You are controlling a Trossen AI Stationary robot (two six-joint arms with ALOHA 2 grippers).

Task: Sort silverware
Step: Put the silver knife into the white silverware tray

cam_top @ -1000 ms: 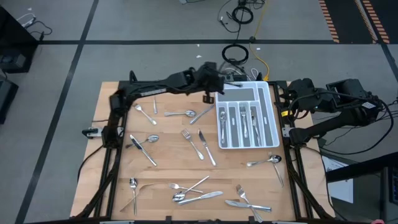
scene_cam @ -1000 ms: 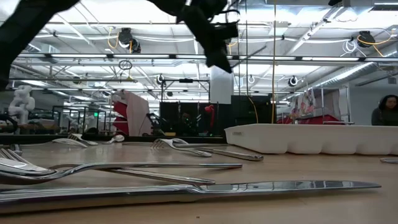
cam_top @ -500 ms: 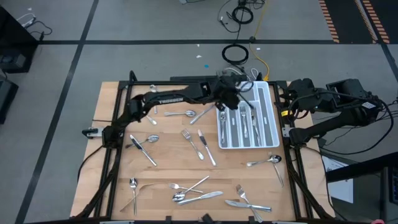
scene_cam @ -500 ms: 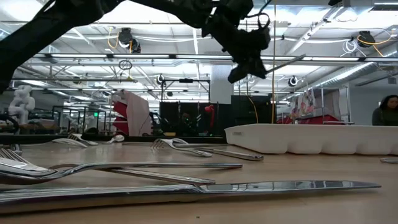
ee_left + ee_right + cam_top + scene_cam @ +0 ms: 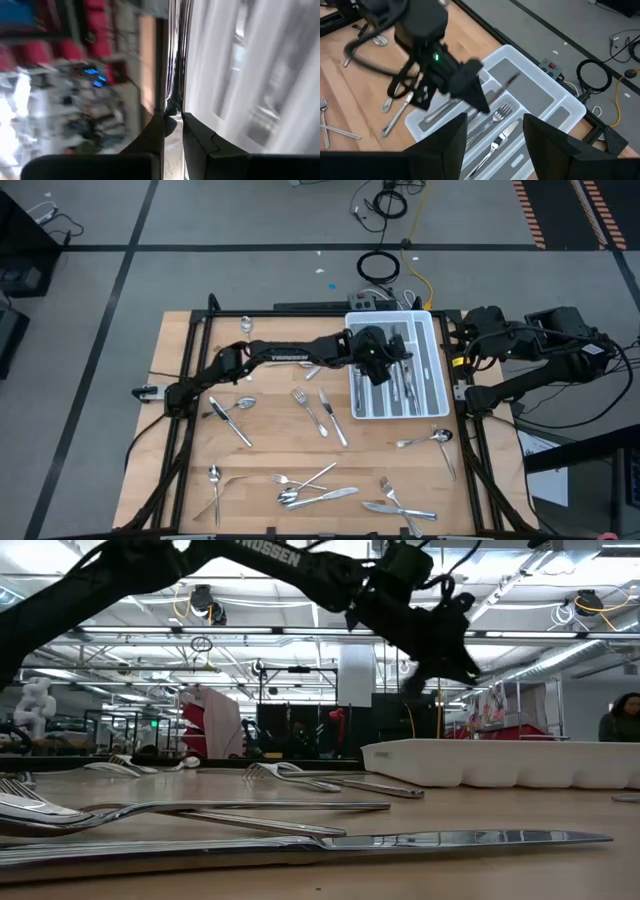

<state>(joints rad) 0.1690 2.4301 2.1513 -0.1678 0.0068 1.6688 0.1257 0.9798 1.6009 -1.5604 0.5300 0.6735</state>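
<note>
Silverware (image 5: pixel 318 412): scattered on the surface (image 5: pixel 270 450); several pieces lie in the tray (image 5: pixel 432 395).
Left fingers (image 5: pixel 172 130): above the tray, clenched on one thin utensil (image 5: pixel 175 55).
Right fingers (image 5: pixel 492 142): spread, holding nothing, beside the surface.

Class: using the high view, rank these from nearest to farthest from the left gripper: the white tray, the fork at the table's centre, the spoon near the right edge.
Left gripper hangs over the tray.
1. White tray, directly below.
2. Fork, table centre.
3. Spoon, right side, below the tray.
</note>
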